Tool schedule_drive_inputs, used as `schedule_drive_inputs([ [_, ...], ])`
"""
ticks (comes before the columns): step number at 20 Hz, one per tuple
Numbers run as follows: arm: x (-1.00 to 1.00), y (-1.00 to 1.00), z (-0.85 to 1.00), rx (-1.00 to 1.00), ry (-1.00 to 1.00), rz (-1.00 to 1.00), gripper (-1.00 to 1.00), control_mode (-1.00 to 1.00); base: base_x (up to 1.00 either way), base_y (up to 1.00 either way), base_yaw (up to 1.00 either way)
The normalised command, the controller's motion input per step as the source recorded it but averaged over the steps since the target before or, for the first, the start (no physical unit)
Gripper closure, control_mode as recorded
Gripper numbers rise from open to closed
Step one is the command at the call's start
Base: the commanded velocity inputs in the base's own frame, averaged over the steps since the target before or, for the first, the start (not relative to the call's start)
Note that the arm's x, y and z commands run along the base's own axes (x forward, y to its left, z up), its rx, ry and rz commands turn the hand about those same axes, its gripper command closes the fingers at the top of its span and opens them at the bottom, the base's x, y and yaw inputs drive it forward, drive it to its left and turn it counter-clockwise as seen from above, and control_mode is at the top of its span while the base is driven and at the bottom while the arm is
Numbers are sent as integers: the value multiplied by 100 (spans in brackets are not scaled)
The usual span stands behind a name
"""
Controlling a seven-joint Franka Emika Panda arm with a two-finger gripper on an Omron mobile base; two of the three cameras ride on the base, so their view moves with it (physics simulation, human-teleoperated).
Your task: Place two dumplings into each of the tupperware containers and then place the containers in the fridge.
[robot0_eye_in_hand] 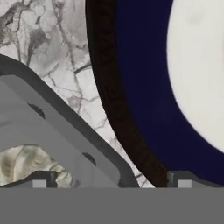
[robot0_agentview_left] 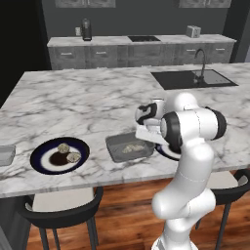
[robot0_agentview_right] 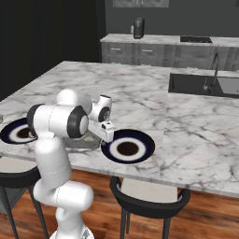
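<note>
Marble counter [robot0_agentview_left: 88,97] bears a grey container [robot0_agentview_left: 116,146] holding dumplings [robot0_agentview_left: 131,148]; claw [robot0_eye_in_hand: 111,181] spread apart above.

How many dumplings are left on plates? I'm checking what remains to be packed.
2, both on the left blue plate: one dumpling behind the dark centre, another right of it. The right plate is empty. The arm hides no others.

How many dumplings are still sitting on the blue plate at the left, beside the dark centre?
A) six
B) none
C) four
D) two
D: the left base view shows two dumplings on the blue plate, next to the dark centre.
</note>
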Motion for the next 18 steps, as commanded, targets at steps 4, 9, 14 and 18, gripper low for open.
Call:
schedule_drive_inputs([
  [4,6,20,-2,0,0,0,-100,-100,0,0,0],
  [9,0,2,-25,0,1,0,-100,-100,0,0,0],
  [14,-19,-3,-11,0,-7,13,-100,-100,0,0,0],
  [18,-16,0,-13,0,-18,22,-100,-100,0,0,0],
])
